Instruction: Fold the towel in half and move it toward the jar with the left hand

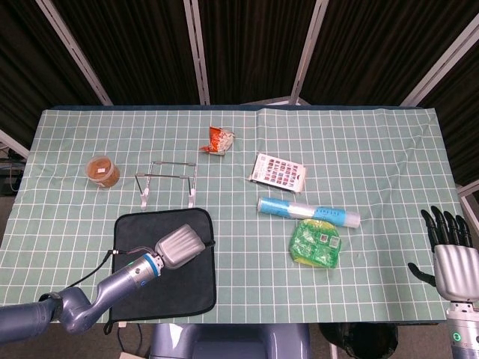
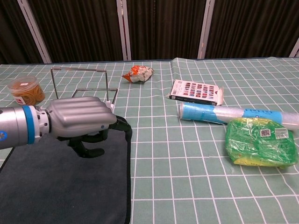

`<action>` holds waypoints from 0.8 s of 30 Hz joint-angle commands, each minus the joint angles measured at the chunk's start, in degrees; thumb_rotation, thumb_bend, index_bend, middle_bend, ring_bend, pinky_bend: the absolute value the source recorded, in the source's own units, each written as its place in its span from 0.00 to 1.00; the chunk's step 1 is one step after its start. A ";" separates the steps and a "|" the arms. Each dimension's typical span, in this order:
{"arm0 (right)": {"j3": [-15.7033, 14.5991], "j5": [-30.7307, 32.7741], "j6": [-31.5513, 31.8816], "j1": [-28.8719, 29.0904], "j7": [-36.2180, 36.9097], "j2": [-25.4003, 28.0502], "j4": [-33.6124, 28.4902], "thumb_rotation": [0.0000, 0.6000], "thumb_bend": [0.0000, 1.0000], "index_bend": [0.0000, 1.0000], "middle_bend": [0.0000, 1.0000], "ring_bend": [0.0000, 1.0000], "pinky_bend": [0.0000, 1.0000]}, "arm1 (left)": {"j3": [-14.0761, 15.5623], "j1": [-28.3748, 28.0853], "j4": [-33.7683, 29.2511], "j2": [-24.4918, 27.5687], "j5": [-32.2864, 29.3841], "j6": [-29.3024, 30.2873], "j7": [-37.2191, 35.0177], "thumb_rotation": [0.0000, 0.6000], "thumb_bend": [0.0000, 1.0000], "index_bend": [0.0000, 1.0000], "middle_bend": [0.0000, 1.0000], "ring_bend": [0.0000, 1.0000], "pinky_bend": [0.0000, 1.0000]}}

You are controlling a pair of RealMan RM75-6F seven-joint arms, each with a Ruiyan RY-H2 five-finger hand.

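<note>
the metallic left hand (image 2: 79, 121) hovers, fingers curled with nothing held, over the flat dark rounded-corner towel (image 1: 172, 292), while the right hand (image 1: 453, 258) waits fingers spread.

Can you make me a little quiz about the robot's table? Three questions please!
1. True or false: the towel is already folded in half.
2. Which hand is over the towel? A) left hand B) right hand
3. Fill in: the jar stands beside the wire ____.

Key:
1. False, it lies flat.
2. A. The right hand waits at the table's edge, fingers apart.
3. rack
</note>
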 commanded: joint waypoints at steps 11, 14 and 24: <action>0.16 1.06 -0.73 0.26 0.43 0.22 0.35 1.00 0.00 0.00 0.00 0.00 0.00 | 2.17 -2.51 4.17 -4.62 -3.71 -1.60 -0.02 1.00 0.45 0.31 0.90 0.91 1.00; 0.21 1.18 -0.71 0.25 0.55 0.26 0.37 1.00 0.00 0.00 0.00 0.00 0.00 | 2.52 -2.76 4.69 -4.91 -4.01 -1.41 0.14 1.00 0.46 0.31 0.90 0.91 1.00; 0.24 1.43 -0.83 0.36 0.70 0.36 0.45 1.00 0.00 0.00 0.00 0.00 0.00 | 3.50 -3.38 5.46 -5.53 -5.09 -0.20 0.37 1.00 0.46 0.31 0.90 0.91 1.00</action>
